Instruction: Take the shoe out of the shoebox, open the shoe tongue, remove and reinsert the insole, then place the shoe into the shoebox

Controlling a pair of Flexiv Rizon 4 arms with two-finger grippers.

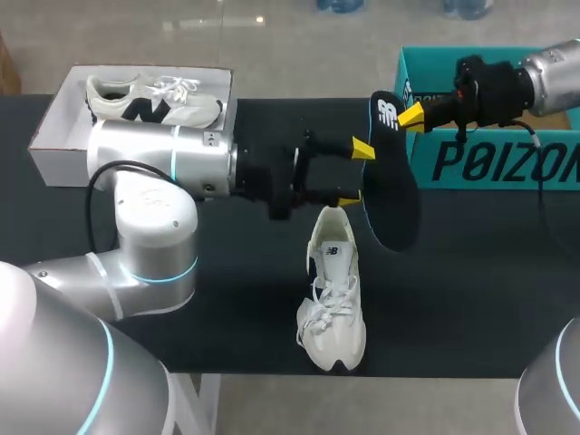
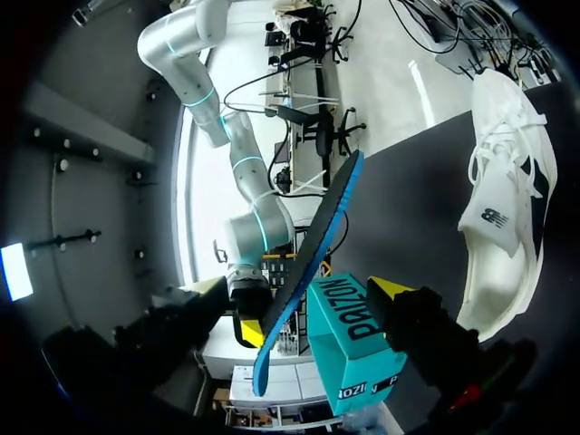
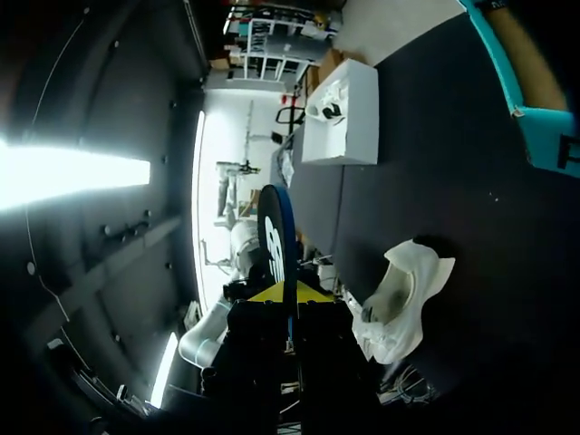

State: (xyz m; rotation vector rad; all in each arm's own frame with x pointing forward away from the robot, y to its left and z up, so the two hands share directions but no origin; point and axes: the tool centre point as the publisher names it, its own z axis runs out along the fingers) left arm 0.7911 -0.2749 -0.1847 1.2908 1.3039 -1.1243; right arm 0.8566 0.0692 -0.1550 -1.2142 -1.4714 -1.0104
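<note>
My right gripper (image 1: 410,116), coming in from the right in front of the teal shoebox (image 1: 494,161), is shut on the heel end of a black insole (image 1: 394,201) with a blue edge. The insole hangs on edge above the table. My left gripper (image 1: 356,172) is open, its yellow tips level with the insole's middle; in the left wrist view the insole (image 2: 308,263) stands between the spread fingers of the left gripper (image 2: 317,308). A white shoe (image 1: 333,304) lies on the black table below, heel toward the grippers. In the right wrist view the insole (image 3: 275,236) rises from the right gripper (image 3: 283,292).
A white box (image 1: 54,136) at the table's far left holds a second white shoe (image 1: 154,100). The teal shoebox's open top (image 1: 435,56) is at the far right. The white shoe's toe is close to the table's front edge (image 1: 408,373).
</note>
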